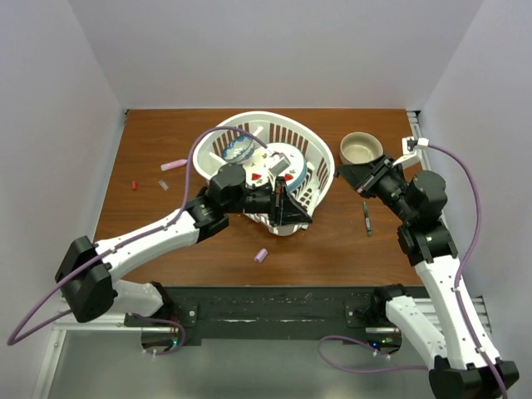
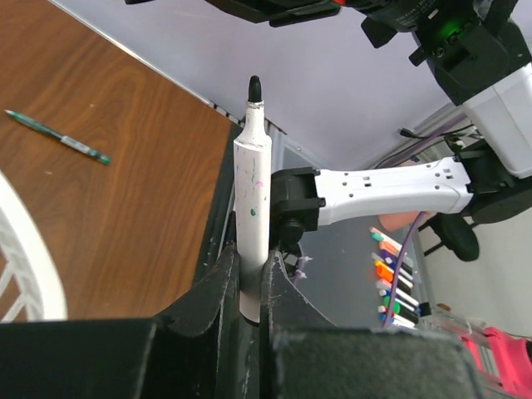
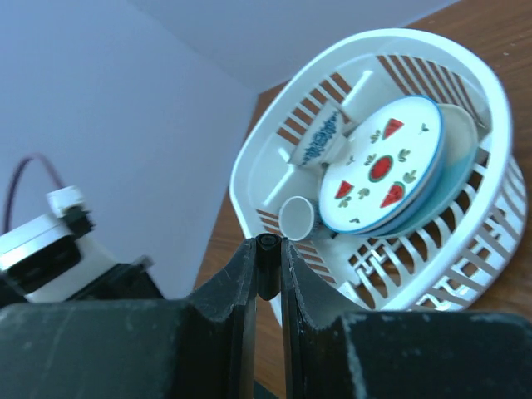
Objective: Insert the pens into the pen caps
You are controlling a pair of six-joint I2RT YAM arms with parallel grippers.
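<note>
Where the left gripper point(image 2: 249, 278) fills the lower centre of its wrist view, its jaws pinch a white pen point(image 2: 251, 199) that stands upright, black tip up. Right gripper point(image 3: 268, 274): jaws pressed on a small black cap point(image 3: 268, 247), lower centre of its view.

Overhead view:
- white basket point(image 1: 258, 115), centre, holding a watermelon-patterned plate point(image 3: 378, 166)
- tan bowl point(image 1: 360, 148), to its right
- dark pen point(image 1: 366, 218), right of centre
- lilac pen point(image 1: 173, 165) and red cap point(image 1: 134, 184), left
- lilac cap point(image 1: 260, 255), below centre
</note>
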